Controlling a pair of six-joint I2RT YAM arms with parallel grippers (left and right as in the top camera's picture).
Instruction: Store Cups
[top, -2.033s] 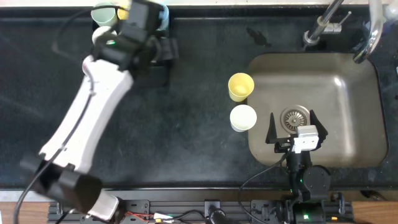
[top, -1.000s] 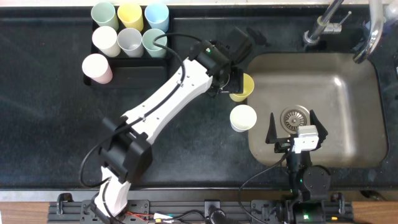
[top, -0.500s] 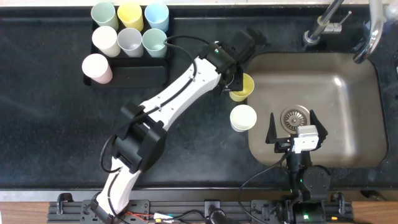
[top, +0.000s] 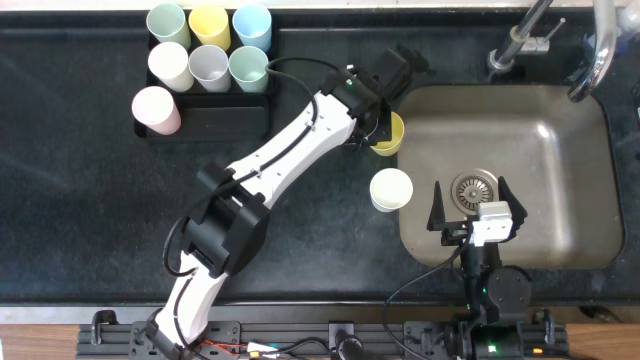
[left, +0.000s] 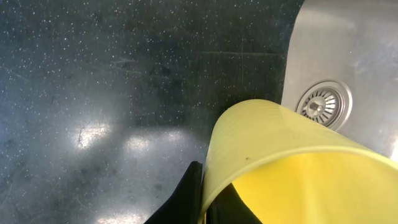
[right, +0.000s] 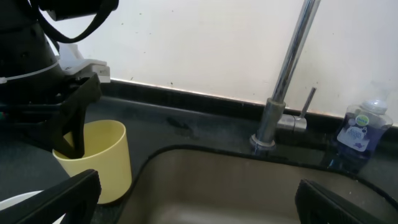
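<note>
My left gripper (top: 379, 121) reaches across to a yellow cup (top: 390, 135) at the sink's left edge and is shut on the cup's rim. In the left wrist view the rim sits pinched in that gripper (left: 204, 190), one finger inside the yellow cup (left: 292, 168) and one outside. The right wrist view shows the cup (right: 99, 158) slightly tilted. A white cup (top: 391, 188) stands just below it. A black rack (top: 245, 105) at the back left holds several cups. My right gripper (top: 470, 204) hangs open over the sink.
A pale pink cup (top: 156, 108) stands at the rack's left end. The steel sink (top: 560, 240) fills the right side, its drain (top: 474, 187) by my right gripper. A faucet (top: 520, 40) and a soap bottle (right: 362, 127) stand behind it.
My left arm swung from the rack across to the yellow cup and took hold of its rim; the cup has shifted slightly. The right arm has not moved.
</note>
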